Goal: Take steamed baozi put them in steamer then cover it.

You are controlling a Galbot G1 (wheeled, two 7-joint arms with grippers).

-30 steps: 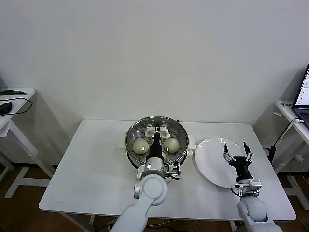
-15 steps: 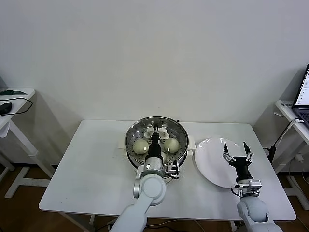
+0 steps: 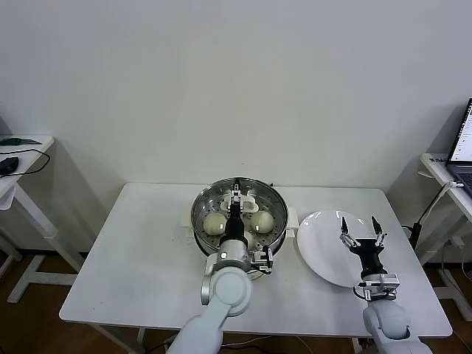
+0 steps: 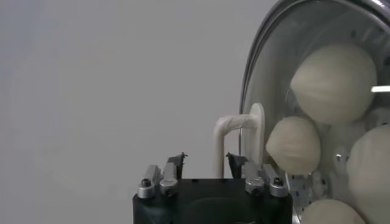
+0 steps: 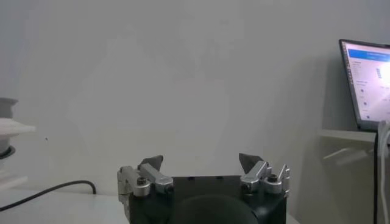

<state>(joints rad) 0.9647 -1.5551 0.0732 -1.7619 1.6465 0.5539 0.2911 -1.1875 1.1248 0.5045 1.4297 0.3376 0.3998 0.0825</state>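
**Baozi in the covered steamer, left gripper open over the lid handle**

Baozi (image 3: 214, 222) sit inside the steamer (image 3: 240, 215), round domes up, with no long axis to speak of; one lies left of the arm, another (image 3: 262, 220) right of it, and the left wrist view shows four (image 4: 333, 83) clustered behind glass. The cover (image 3: 274, 198) lies flat on the steamer, rim on rim. Its oblong handle (image 3: 240, 198) sits at the centre; which way its long axis runs I cannot tell.

The steamer stands at the middle of a white surface (image 3: 140, 258), toward its far edge. A white plate (image 3: 330, 243) lies just right of the steamer, apart from it. Behind is a plain pale wall; a side table (image 3: 18, 158) with a cable stands far left of the steamer, and a laptop (image 3: 463, 147) far right.

The left gripper (image 3: 236, 193) hangs over the cover, its fingers parted on either side of the handle, gripping nothing. The right gripper (image 3: 361, 230) is parked above the plate, fingers spread wide, empty.
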